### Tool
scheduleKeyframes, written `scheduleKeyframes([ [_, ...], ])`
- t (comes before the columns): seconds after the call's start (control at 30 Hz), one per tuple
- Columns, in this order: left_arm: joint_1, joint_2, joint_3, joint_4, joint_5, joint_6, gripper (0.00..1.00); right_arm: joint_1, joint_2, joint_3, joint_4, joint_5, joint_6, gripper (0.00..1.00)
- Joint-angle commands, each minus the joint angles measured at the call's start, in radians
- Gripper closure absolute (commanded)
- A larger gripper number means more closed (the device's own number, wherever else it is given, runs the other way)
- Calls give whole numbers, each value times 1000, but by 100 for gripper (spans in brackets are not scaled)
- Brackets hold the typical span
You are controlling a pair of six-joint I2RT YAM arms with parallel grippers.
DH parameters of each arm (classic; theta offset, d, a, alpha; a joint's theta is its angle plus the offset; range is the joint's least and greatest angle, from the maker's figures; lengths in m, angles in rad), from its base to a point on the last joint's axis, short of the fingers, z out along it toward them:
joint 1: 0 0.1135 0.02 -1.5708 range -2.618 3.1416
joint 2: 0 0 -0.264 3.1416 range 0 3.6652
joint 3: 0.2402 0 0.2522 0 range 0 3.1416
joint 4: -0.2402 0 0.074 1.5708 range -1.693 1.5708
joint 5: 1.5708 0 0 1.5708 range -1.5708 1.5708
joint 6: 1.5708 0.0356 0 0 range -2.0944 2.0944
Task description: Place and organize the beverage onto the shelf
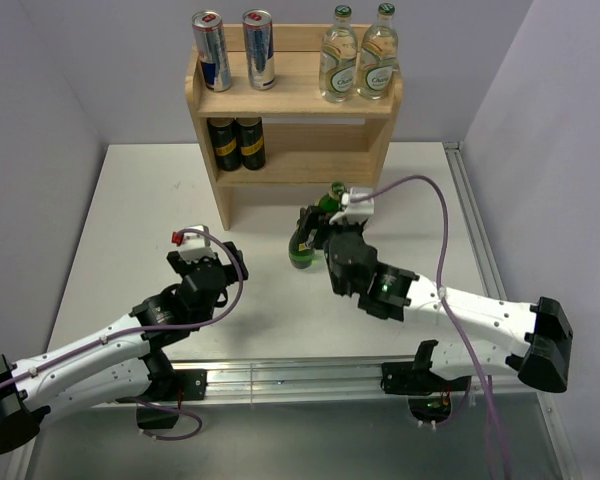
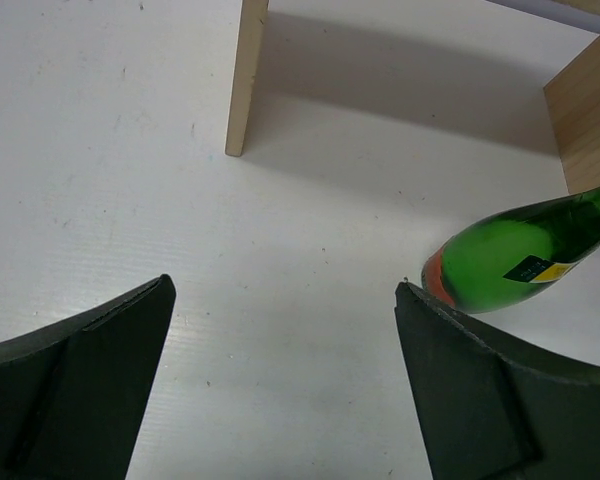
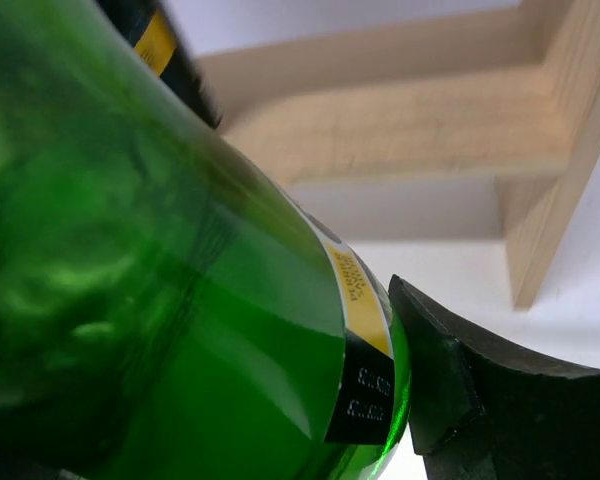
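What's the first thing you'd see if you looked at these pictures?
The shiny green bottle, tilted in the right hand just in front of the wooden shelf. Then the shelf's top, with two silver-and-blue cans on the left and two clear bottles on the right. The left hand hangs open and empty over the table.

The left arm (image 1: 85,358) and right arm (image 1: 485,312) share one build: long white links marked with small dark dots, joined by chunky black joints and capped by black end housings. A purple cable (image 1: 442,240) loops along each. Each wrist carries a white camera block (image 1: 358,203); the left one bears a red tab (image 1: 178,238). A green light (image 1: 385,287) glows on the right arm. The fingers (image 2: 80,385) are matte black with curved inner faces
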Motion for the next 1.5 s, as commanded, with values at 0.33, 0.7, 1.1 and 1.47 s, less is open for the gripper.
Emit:
scheduleKeyframes([
  [0.33,-3,-36,-8,0,-9,-21,1,-248,264,358,60,-234,-77,100],
  [0.7,-3,-31,-8,1,-6,-19,1,-347,370,413,96,-284,-89,100],
  [1.1,-3,-17,-5,3,-8,-16,1,-430,439,484,116,-331,-92,100],
  [1.47,-3,-1,-2,6,-11,-13,1,-459,550,566,129,-345,-83,100],
])
